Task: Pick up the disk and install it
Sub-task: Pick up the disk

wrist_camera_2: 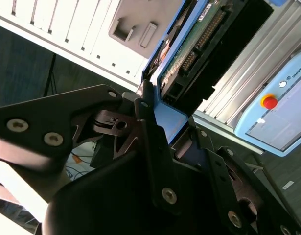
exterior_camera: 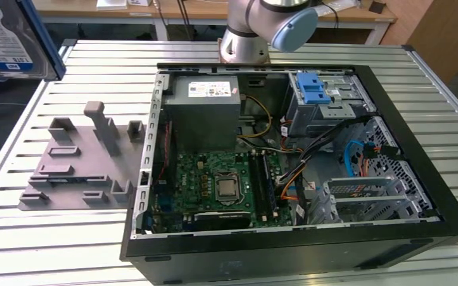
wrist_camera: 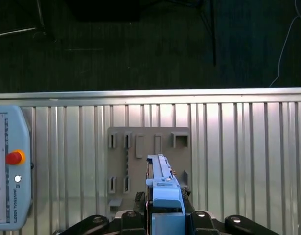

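The disk (exterior_camera: 5, 37) is up in the air, large at the exterior view's far left and well clear of the counter (exterior_camera: 54, 238), its white-and-blue label facing out. In the second wrist view the hand (wrist_camera_2: 172, 125) is pinching it: black fingers (wrist_camera_2: 146, 122) are pressed onto the blue carrier bracket on either side, with the green circuit-board face angling away above them. In the first wrist view the disk (wrist_camera: 162, 188) hangs edge-on over the grey holder plate (wrist_camera: 149, 133), apart from it and not seated in any of its slots.

So the pick-up looks done. The install is not: the open computer case (exterior_camera: 293, 256) sits on the counter toward the exterior view's right, well apart from the disk, and nothing like the disk lies in its silver cage (exterior_camera: 370, 201) near the front corner. A teach pendant (wrist_camera: 8, 166) rests on the slatted counter beside the plate. By my reckoning that's about halfway, with the whole placing part to go.
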